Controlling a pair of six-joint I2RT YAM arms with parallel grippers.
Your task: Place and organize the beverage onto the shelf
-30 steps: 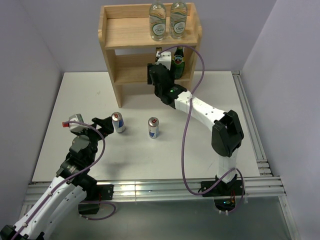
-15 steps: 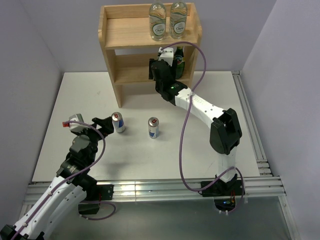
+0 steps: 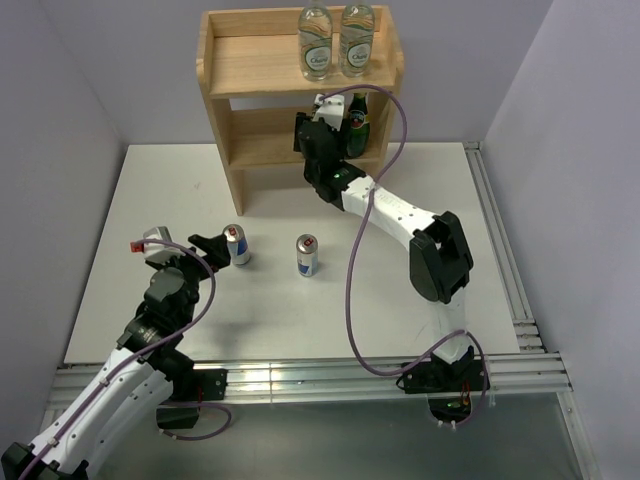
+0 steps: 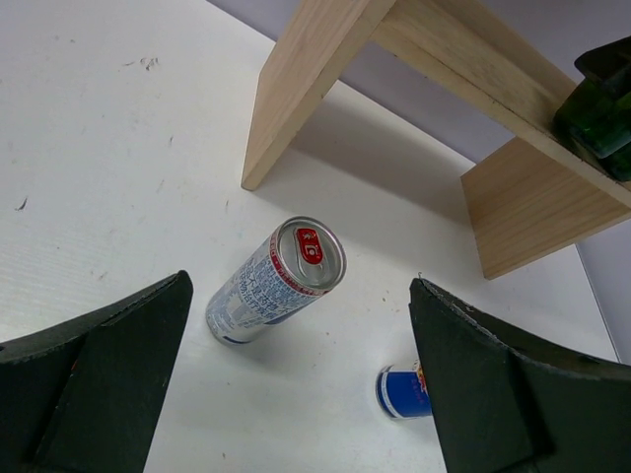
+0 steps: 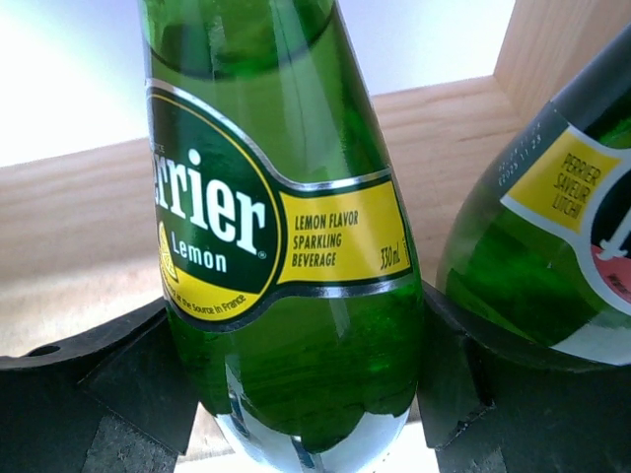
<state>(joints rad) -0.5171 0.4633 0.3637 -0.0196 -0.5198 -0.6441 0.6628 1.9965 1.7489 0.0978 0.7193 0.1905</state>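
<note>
1. The right gripper (image 5: 294, 386) is clamped on a green bottle (image 5: 286, 217), its pads pressed against both sides of the lower body.
2. Over the last second that arm has pushed deeper into the middle tier of the shelf (image 3: 250, 82), which stands at the far edge of the counter (image 3: 190, 190). The bottle now sits just beside the second green bottle (image 5: 552, 266) at the tier's right end.
3. I judge it nearly placed, though whether its base rests on the board is hidden.
4. Two water bottles (image 3: 316, 45) stand on the top board.
5. The left gripper (image 4: 301, 386) is spread wide and empty. It has edged slightly toward a can (image 4: 281, 279) left of the counter's middle.
6. The other can (image 4: 404, 391) stands apart to the right, and both are not yet shelved.
</note>
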